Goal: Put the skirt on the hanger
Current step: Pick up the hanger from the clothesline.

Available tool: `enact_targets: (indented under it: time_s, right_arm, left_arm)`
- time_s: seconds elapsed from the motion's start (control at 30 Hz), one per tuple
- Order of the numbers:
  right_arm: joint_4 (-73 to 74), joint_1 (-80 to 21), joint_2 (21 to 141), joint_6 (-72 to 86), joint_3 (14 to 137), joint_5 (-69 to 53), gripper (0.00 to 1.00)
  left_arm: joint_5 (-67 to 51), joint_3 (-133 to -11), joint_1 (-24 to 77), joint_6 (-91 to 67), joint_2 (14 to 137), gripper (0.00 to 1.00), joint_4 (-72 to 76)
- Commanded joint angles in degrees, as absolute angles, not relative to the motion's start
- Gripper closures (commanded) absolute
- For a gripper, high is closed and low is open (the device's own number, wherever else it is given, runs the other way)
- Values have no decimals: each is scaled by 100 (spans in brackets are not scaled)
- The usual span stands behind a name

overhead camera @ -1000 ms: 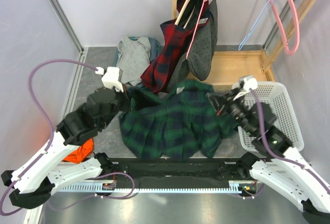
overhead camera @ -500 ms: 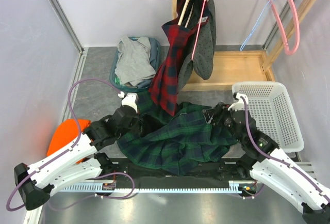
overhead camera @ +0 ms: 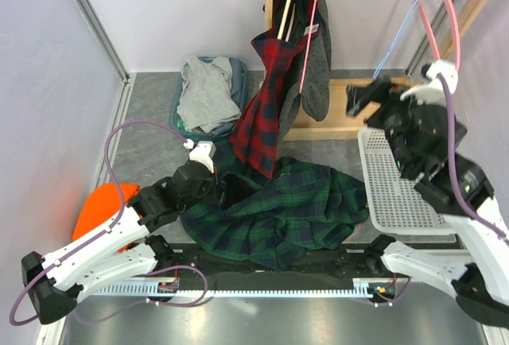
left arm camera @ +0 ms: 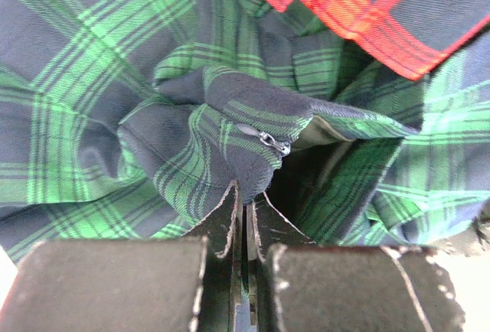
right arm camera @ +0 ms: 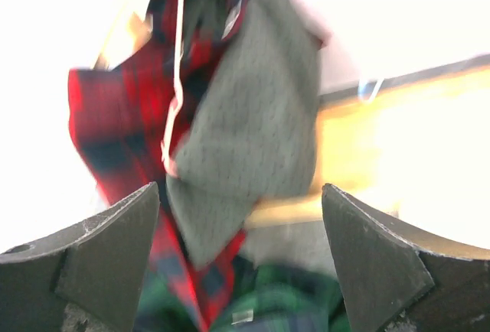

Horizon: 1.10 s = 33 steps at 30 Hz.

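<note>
Grey floor [overhead camera: 151,118] holds green skirt [overhead camera: 294,202], white basket [overhead camera: 394,194].

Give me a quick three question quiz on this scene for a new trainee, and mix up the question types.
1. True or false: the right gripper is clamped on the green plaid skirt.
2. Which gripper pinches the skirt? A: left gripper. B: right gripper. C: neither.
3. What colour is the plaid garment hanging on the wooden rack?
Key: 1 false, it is open and empty. 2 A. 3 red.
</note>
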<state>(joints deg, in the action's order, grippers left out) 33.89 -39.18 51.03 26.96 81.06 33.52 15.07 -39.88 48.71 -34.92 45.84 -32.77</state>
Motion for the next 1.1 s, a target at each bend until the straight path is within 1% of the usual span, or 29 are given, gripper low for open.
enact_targets:
  time_s: [0.0, 0.13, 0.27, 0.33, 0.47, 0.53, 0.63, 0.67, 0.7, 0.77, 0.8, 0.97, 1.0, 1.07]
  right_arm:
    - [4183, -3876, 6300, 1899, 9490, 4489, 8]
    - [4079, -3368, 6785, 1653, 10326, 4422, 7]
    - [3806, -2113, 7021, 1556, 10896, 3456, 7]
    - [3823, -1803, 7154, 1494, 11073, 3044, 7]
    - [3797, -1118, 7365, 1345, 11346, 2594, 7]
    - [3771, -819, 7435, 1380, 11417, 2497, 7]
    - [3639, -90, 7523, 1546, 11443, 1883, 7]
    - [3613, 417, 7567, 1634, 11443, 1672, 7]
    - [3604, 665, 7611, 1835, 11426, 1183, 7]
    - [3420, 1306, 7699, 2029, 11269, 688, 7]
    - [3315, 1457, 7708, 2143, 11172, 329, 7]
    - [2848, 2205, 7927, 2364, 10749, -631, 9]
    - [2822, 2258, 8032, 2390, 10723, -894, 12]
    - [2751, 2320, 8129, 2356, 10679, -1045, 15]
  left_arm:
    - [1240, -3973, 4860, -3445, 4500, 98, -2892]
    - [1187, -3990, 4860, -3358, 4456, 98, -2892]
    - [1125, -3982, 4852, -3331, 4430, 98, -2892]
    - [1090, -3981, 4860, -3331, 4438, 98, -2874]
    - [1063, -3973, 4860, -3331, 4438, 98, -2865]
    - [1028, -3973, 4860, -3331, 4438, 98, -2830]
    - [976, -3973, 4860, -3322, 4447, 98, -2813]
    - [967, -3973, 4860, -3314, 4447, 98, -2821]
    - [949, -3964, 4860, -3313, 4456, 98, -2804]
    - [932, -3955, 4860, -3322, 4456, 98, -2795]
    - [923, -3946, 4860, -3322, 4456, 98, -2786]
    - [914, -3920, 4860, -3322, 4456, 98, -2760]
    - [914, -3920, 4860, -3322, 4456, 98, -2751]
    - [914, -3920, 4860, -3305, 4482, 98, -2751]
